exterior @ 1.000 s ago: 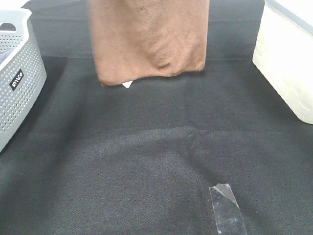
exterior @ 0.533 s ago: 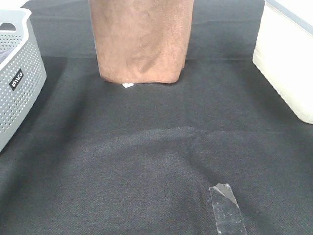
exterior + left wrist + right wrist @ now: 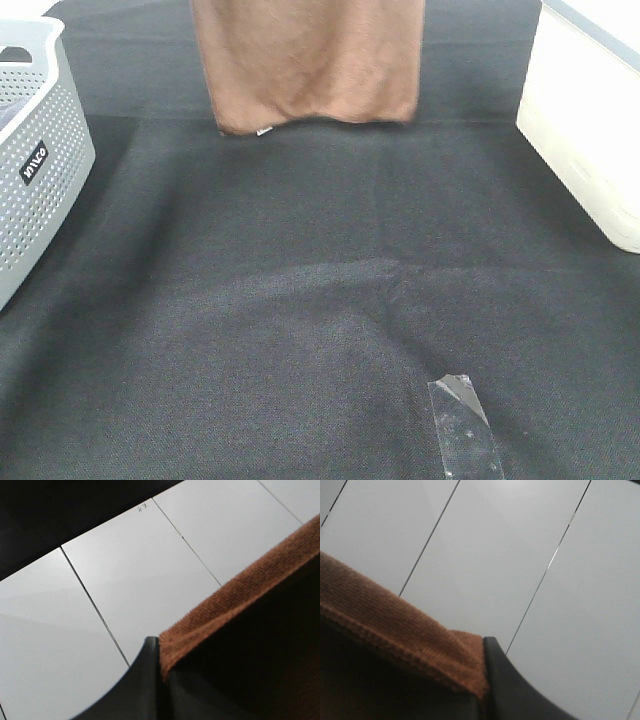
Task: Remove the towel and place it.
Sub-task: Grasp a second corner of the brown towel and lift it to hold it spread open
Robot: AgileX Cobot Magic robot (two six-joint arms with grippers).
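Towel hanging by two corners
The towel (image 3: 310,65) hung over the far side of the black table cloth (image 3: 300,300) (top edge out of frame), with the left gripper (image 3: 156,655) and right gripper (image 3: 483,680) each clamped tight on a corner.

You have a table covered edge to edge by a black table cloth (image 3: 250,380), seen from the high camera. The cloth is not quite flat: a shallow crease (image 3: 340,270) arcs across its middle. At nine o'clock a grey perforated basket (image 3: 45,200) stands on the cloth, partly cut off by the frame, with a small black label (image 3: 35,163) on its wall. At two o'clock a white bin (image 3: 585,130) sits on the cloth, running out of view. At five o'clock a short clear strip (image 3: 465,425), probably tape, lies flat on the cloth, well apart from both containers.
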